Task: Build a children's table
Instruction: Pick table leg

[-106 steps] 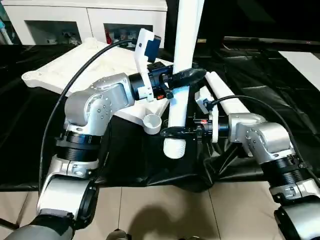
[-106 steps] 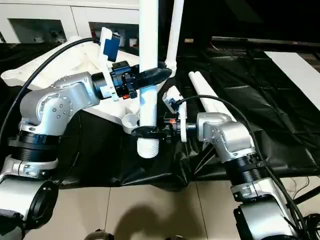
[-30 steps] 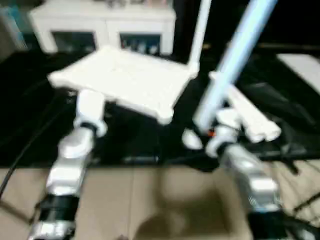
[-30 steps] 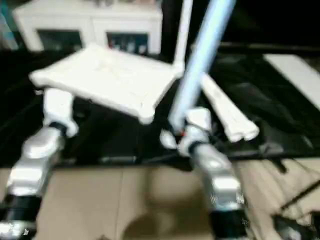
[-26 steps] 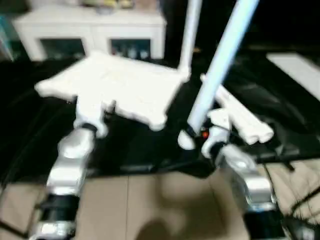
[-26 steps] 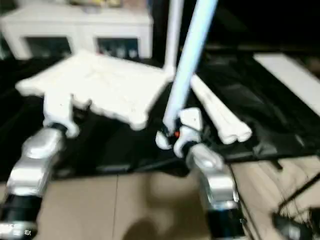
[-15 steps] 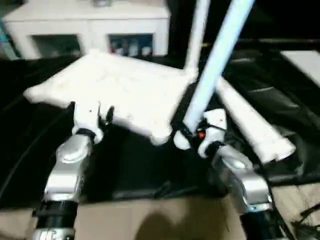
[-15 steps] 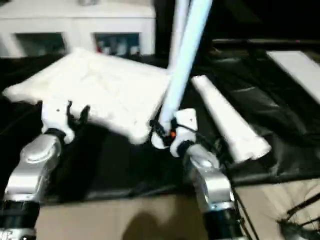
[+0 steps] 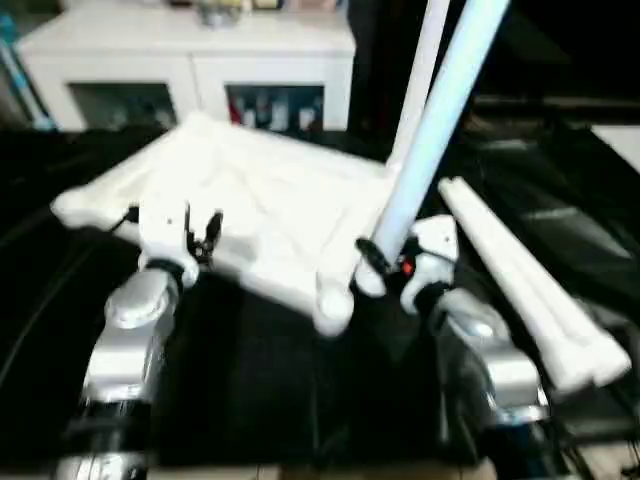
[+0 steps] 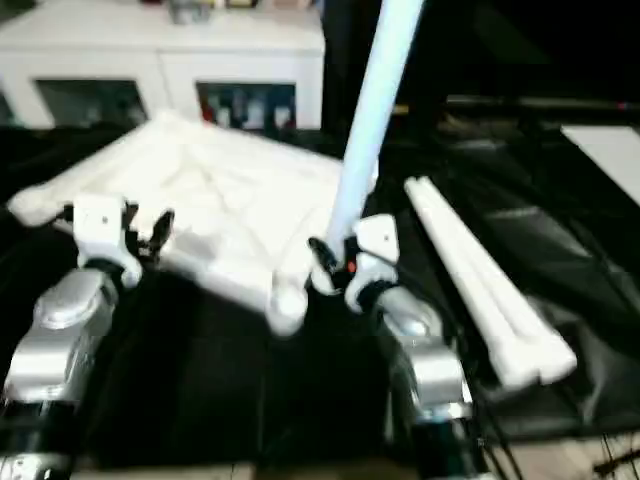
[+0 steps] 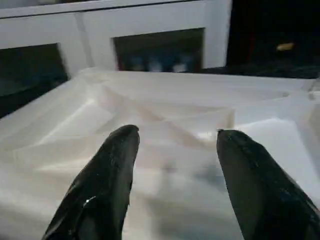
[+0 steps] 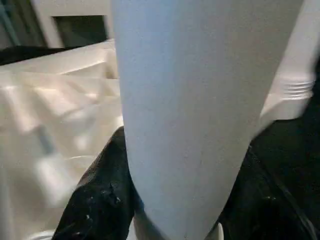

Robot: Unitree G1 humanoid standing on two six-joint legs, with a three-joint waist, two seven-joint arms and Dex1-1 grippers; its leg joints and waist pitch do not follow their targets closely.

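White cabinet point(image 9: 200, 50) with open shelves behind, black sheeting point(image 9: 250, 370) covering the work surface

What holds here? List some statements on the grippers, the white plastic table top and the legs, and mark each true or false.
1. The right gripper is shut on a long white tapered tube leg. True.
2. The left gripper is shut on the white plastic ribbed table top. False: its fingers are spread, holding nothing.
3. The held leg lies flat on the black sheet. False: it rises steeply, leaning slightly.
4. Two spare white tube legs lie side by side on the robot's right. True.
5. One leg already stands in the top's far corner. True.
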